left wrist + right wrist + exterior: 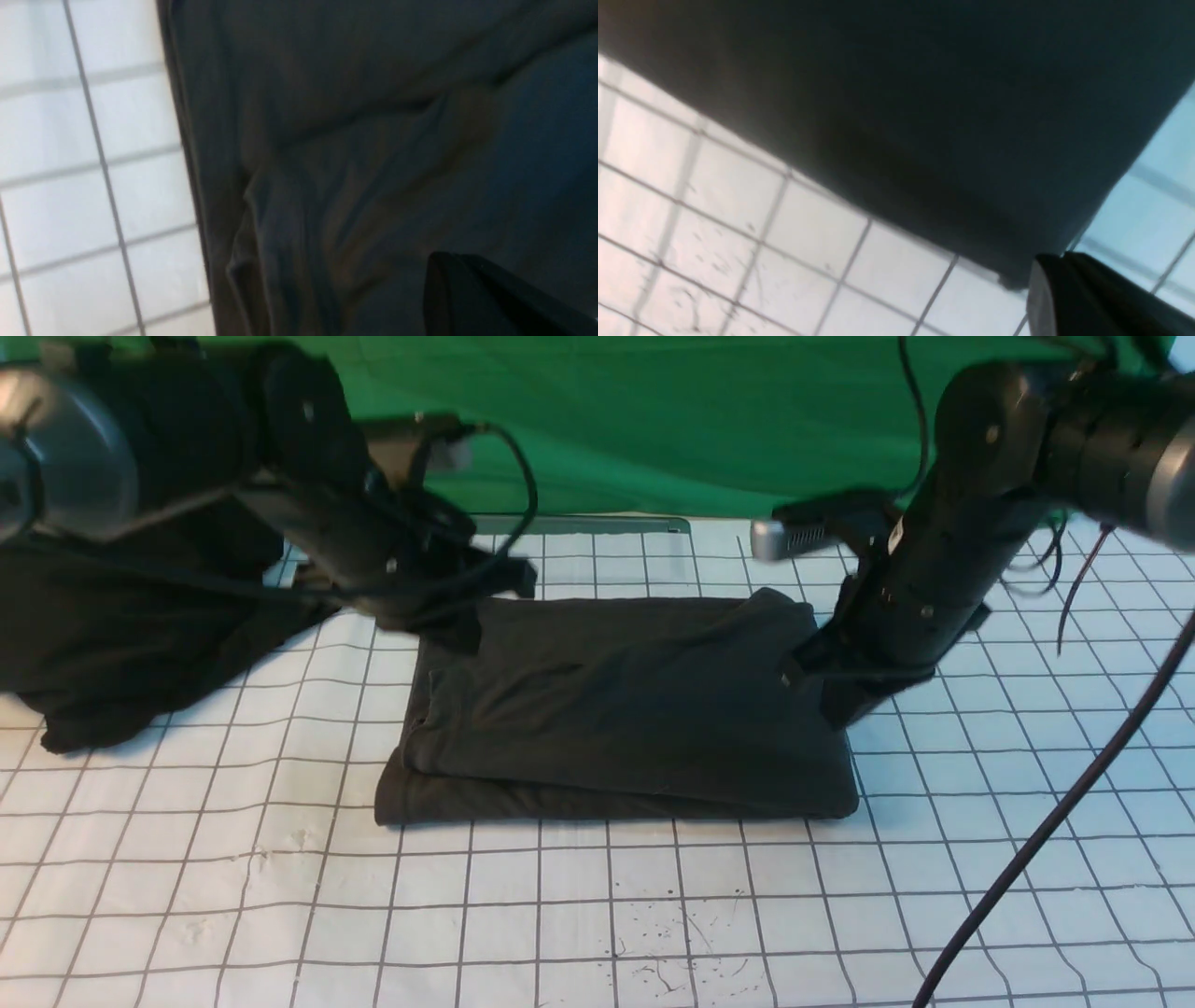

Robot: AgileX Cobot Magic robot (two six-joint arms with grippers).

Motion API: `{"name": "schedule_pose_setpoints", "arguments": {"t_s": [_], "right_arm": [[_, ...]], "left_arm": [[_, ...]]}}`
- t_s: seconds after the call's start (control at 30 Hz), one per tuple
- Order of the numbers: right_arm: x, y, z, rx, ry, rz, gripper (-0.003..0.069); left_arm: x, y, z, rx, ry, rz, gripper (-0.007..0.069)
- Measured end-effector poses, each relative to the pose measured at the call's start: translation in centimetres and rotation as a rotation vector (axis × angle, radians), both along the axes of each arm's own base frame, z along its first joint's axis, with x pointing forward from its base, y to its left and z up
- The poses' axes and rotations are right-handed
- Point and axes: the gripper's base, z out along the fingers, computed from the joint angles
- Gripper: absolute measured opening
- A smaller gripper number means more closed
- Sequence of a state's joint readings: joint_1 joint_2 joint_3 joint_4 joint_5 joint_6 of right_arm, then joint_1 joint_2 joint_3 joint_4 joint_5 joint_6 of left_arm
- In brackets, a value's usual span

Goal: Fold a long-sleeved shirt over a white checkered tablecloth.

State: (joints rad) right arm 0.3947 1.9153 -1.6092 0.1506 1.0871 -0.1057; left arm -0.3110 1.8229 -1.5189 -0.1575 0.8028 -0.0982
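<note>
The left pincer (462, 616) hovers well above the left part of the large dark charcoal-brown cotton long-sleeved shirt (616, 709), and the right pincer (822, 686) above its right edge toward the near corner. Both have their jaws pressed together. Neither has a fold of cloth nipped between them; each wrist view shows only one dark fingertip (467, 294) against the fabric. The shirt lies in the middle of the wide white tablecloth ruled with thin dark grid lines (280, 877), well apart from the bulkier black heap of cloth (112, 635) at the left and in front of the plain green fabric backdrop (653, 420). The folding looks almost complete: sleeves and body are gathered into one compact, stacked rectangle, with an upper layer set slightly back from the lower one along the near and left edges. What seems left is perhaps squaring those offset edges. The bundle's long axis runs left to right across the table, roughly along the grid lines. No collar, label or logo shows, so which end is the neck cannot be told.
</note>
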Motion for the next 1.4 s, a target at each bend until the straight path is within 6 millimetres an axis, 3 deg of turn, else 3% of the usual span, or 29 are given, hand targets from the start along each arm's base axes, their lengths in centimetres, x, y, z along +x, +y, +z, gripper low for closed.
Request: {"name": "schedule_pose_setpoints", "arguments": {"t_s": [0.13,0.23,0.43,0.5,0.53,0.63,0.73,0.87,0.97,1.07,1.17,1.4], "right_arm": [[0.2,0.1,0.8,0.010,-0.023,0.006,0.0000],[0.1,0.1,0.8,0.007,-0.018,0.011,0.0000],[0.1,0.1,0.8,0.005,-0.018,0.017,0.0000],[0.1,0.1,0.8,0.005,-0.018,0.019,0.0000],[0.1,0.1,0.8,0.005,-0.018,0.019,0.0000],[0.1,0.1,0.8,0.005,-0.018,0.020,0.0000],[0.1,0.1,0.8,0.004,-0.019,0.021,0.0000],[0.1,0.1,0.8,0.004,-0.019,0.021,0.0000],[0.1,0.1,0.8,0.004,-0.019,0.021,0.0000],[0.1,0.1,0.8,0.004,-0.019,0.021,0.0000],[0.1,0.1,0.8,0.005,-0.019,0.021,0.0000],[0.3,0.1,0.8,0.013,-0.041,0.017,0.0000]], "left_arm": [[2.3,0.3,1.0,-0.005,-0.012,0.013,-0.0001],[3.7,0.3,0.3,0.037,0.012,-0.028,0.0017],[4.8,0.3,-3.3,0.133,0.102,-0.073,0.0181],[5.1,0.5,-4.6,0.170,0.127,-0.082,0.0302],[5.1,0.5,-4.7,0.170,0.129,-0.082,0.0311],[5.5,0.4,-6.1,0.187,0.157,-0.091,0.0448],[5.7,0.4,-7.2,0.195,0.179,-0.099,0.0493],[5.8,0.3,-7.9,0.198,0.195,-0.100,0.0467],[5.8,0.3,-8.1,0.202,0.198,-0.108,0.0326],[5.9,0.3,-7.9,0.210,0.187,-0.132,0.0100],[6.1,0.3,-7.4,0.210,0.181,-0.136,0.0034],[6.3,2.1,-5.9,0.183,0.199,-0.074,0.0031]]}}
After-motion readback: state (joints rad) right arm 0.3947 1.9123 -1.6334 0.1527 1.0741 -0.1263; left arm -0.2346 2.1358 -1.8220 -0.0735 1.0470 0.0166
